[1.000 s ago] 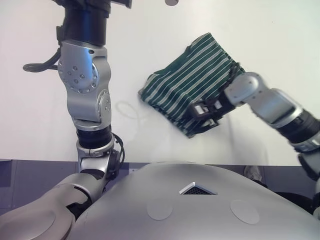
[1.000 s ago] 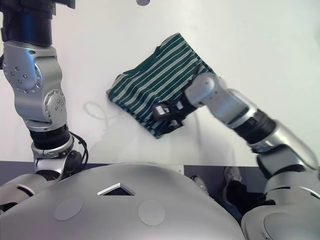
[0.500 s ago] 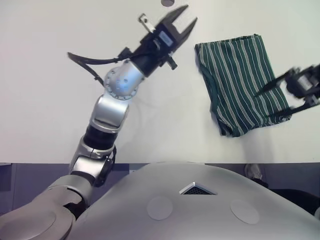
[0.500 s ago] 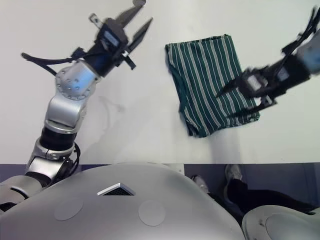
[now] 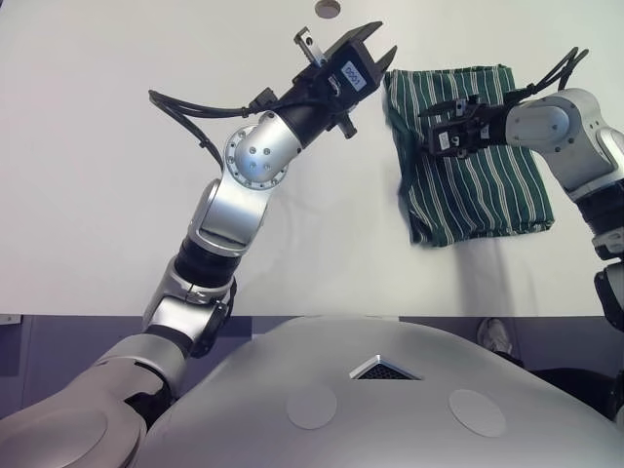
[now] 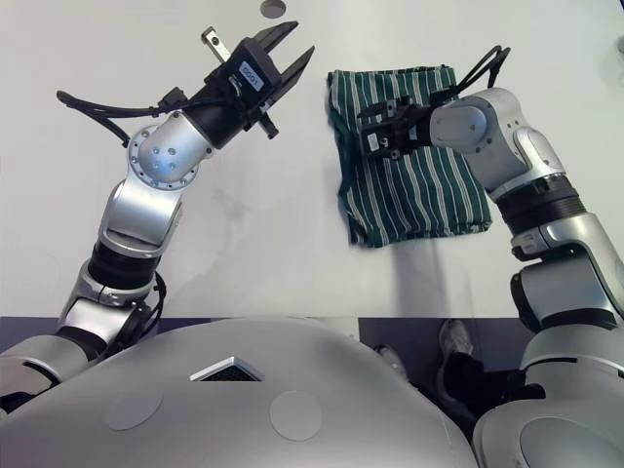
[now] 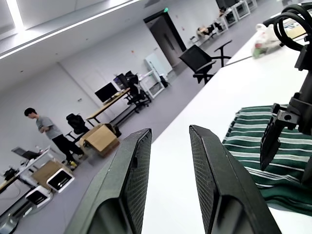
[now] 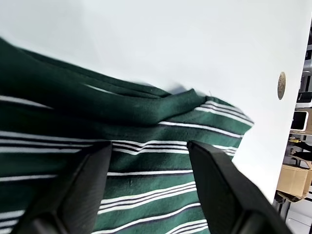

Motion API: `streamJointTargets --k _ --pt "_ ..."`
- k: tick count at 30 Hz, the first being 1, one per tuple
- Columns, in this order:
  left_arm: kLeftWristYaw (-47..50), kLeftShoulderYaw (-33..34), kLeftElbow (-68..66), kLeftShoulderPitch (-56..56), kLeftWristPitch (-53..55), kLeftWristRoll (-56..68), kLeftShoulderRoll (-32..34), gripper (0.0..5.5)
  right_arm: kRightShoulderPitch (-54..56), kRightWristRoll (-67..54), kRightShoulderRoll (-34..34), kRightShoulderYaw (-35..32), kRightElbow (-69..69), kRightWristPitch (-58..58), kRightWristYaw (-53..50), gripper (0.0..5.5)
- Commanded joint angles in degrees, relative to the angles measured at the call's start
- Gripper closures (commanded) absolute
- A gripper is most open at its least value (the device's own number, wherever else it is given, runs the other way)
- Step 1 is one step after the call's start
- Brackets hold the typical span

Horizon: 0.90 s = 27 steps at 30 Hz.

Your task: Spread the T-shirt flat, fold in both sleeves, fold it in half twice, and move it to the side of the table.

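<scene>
My right gripper (image 5: 441,129) is open just over the folded shirt (image 5: 487,185); my left gripper (image 5: 376,44) is open too. A fingertip could snag cloth and undo the folds.

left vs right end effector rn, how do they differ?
The left end effector is over bare table, just left of the folded shirt; the right end effector is over the shirt itself. The left end effector points toward the table's far edge; the right end effector points sideways, toward the robot's left. Both are open and hold nothing.
</scene>
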<state>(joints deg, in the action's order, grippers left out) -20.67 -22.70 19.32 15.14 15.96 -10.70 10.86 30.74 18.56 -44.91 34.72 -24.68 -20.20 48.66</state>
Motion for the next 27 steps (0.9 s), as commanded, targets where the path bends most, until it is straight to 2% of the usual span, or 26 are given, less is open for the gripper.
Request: streamJointTargets --k 1,5,7,9,11,14,16,18,21,23,25,27 --pt "1.12 2.22 0.54 -1.15 0.52 0.49 -0.29 4.1 -2.11 11.95 10.64 10.42 -13.45 -6.32 -3.58 2.61" --pt "0.8 3.4 0.46 -2.18 -0.08 0.5 0.35 4.1 1.59 18.36 18.82 14.08 -21.93 -13.12 -13.05 2.61" --pt "0.13 3.53 0.08 -2.63 -0.26 0.64 0.76 4.1 3.19 19.2 21.54 13.91 -24.71 -15.06 -17.36 2.61" --pt "-0.48 3.52 -0.57 -3.53 -1.0 0.65 1.69 4.1 4.93 17.5 22.45 11.96 -25.93 -17.57 -19.67 2.61" --pt "-1.01 4.01 -1.21 -4.49 -2.43 0.14 3.42 4.1 6.55 12.7 21.71 6.78 -23.61 -20.81 -22.25 2.61" --pt "-3.15 6.73 0.43 -5.88 -7.45 -0.13 8.77 4.1 7.3 2.19 15.04 -3.14 -13.36 -25.19 -21.52 2.61" --pt "-5.78 10.2 3.81 -7.32 -13.23 0.82 13.9 4.1 4.54 -5.44 6.09 -9.74 -7.82 -27.94 -18.17 2.61" --pt "-8.42 12.26 6.13 -10.67 -20.73 1.51 18.86 3.74 -0.1 -8.93 -2.6 -13.39 -7.27 -34.07 -15.54 2.38" --pt "-12.05 7.65 3.94 -24.56 -40.18 -4.02 29.62 3.21 -9.32 -2.31 -14.32 -14.29 -18.16 -52.33 -16.77 1.83" --pt "-10.93 5.16 -0.42 -30.43 -50.1 -10.2 33.69 2.78 -12.31 3.28 -17.33 -15.97 -24.4 -59.99 -19.61 1.37" --pt "-8.88 3.42 -4.21 -31.13 -54.2 -16.71 33.91 2.23 -13.8 9.52 -17.97 -18.02 -28.14 -63.89 -23.35 0.81" --pt "-7.38 1.99 -7.92 -28.02 -53.92 -23.42 31.84 1.77 -14.22 16.68 -16.76 -17.94 -29.13 -63.87 -27.09 0.31"
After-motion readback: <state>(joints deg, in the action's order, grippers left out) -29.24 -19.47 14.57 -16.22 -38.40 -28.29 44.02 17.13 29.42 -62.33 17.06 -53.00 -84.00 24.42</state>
